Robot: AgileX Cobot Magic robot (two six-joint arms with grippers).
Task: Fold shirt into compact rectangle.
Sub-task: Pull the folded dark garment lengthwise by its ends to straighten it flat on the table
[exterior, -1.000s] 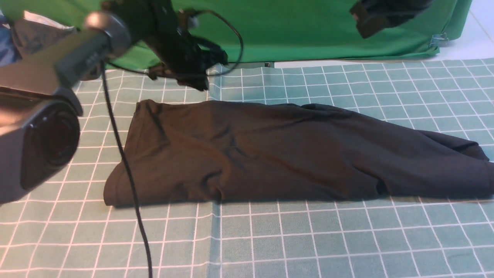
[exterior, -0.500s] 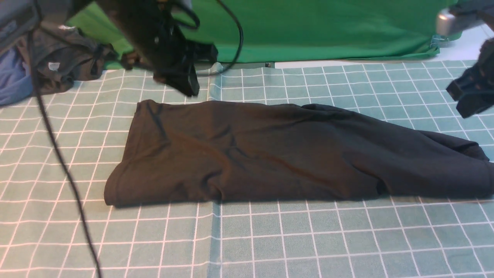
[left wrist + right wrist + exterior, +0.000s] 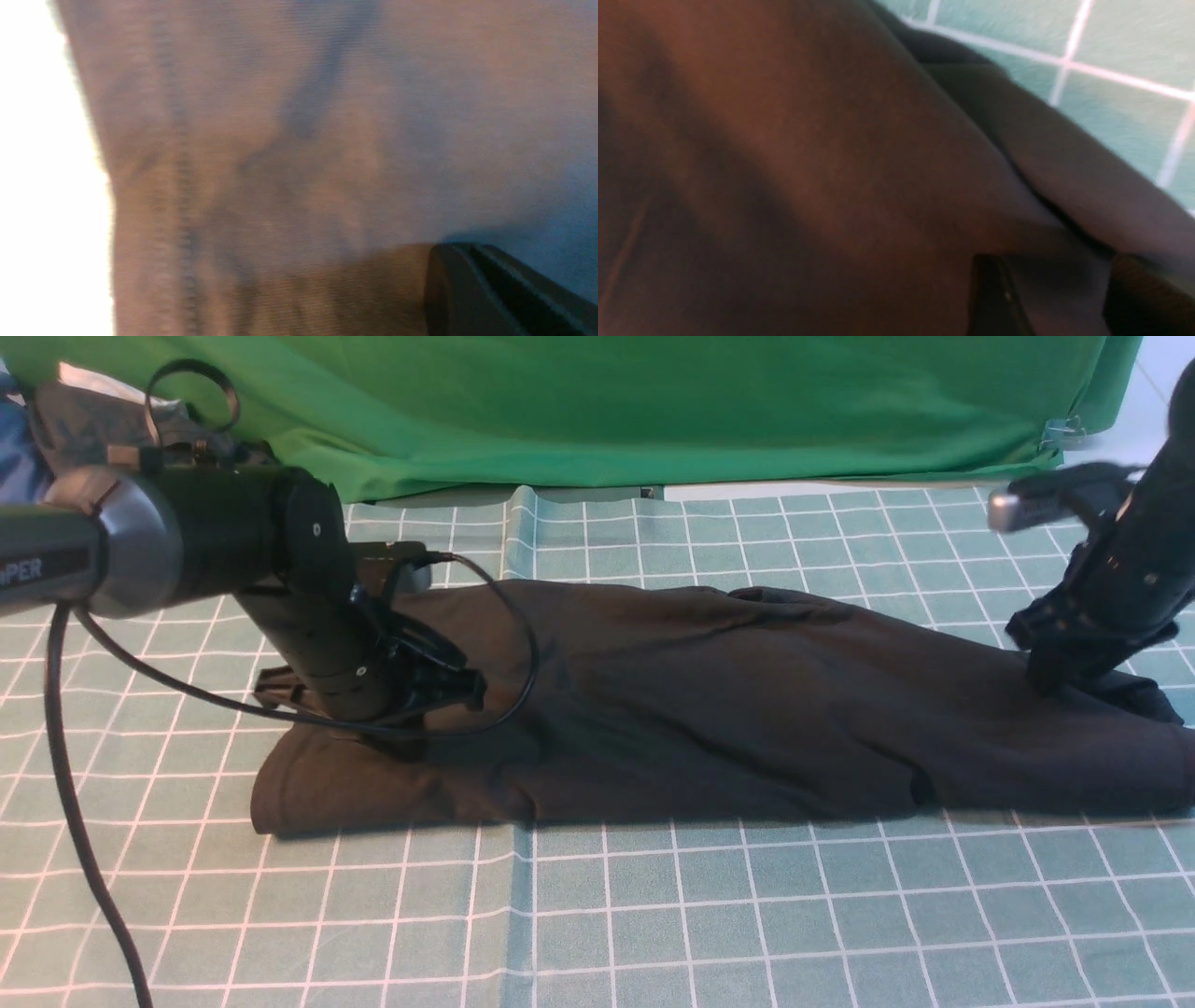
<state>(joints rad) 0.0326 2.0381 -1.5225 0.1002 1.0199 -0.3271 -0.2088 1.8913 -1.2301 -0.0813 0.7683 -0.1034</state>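
The left claw (image 3: pixel 401 714) is closed, tips down on the cloth. In its wrist view one dark finger (image 3: pixel 490 289) rests against the fabric next to a stitched hem (image 3: pixel 182 186), and I cannot tell whether any cloth is pinched. Taking 12 o'clock as straight away from the robot toward the green backdrop (image 3: pixel 653 401), this claw sits on the 9 o'clock end of the shirt (image 3: pixel 709 700), and the rest of the garment runs off from it toward 3 o'clock. The right claw (image 3: pixel 1064 667) stands on the opposite end with its jaws apart. Its two fingers (image 3: pixel 994 298) straddle a strip of fabric, just beside the rumpled edge where the checked worktop (image 3: pixel 653 915) shows through. The shirt lies as a long dark band in the middle of the worktop, its long axis running 9 to 3 o'clock, plain side up and wider at the 9 o'clock end. Each arm is nearer its own end, so the coming fold probably goes across that axis, carrying one end toward the other. The left arm reaches in from 9 o'clock, its wrist bent steeply down and its cable (image 3: pixel 504 635) looping over the cloth. The right arm slants down from 2 o'clock, forearm raised, claw pointing down and inward.
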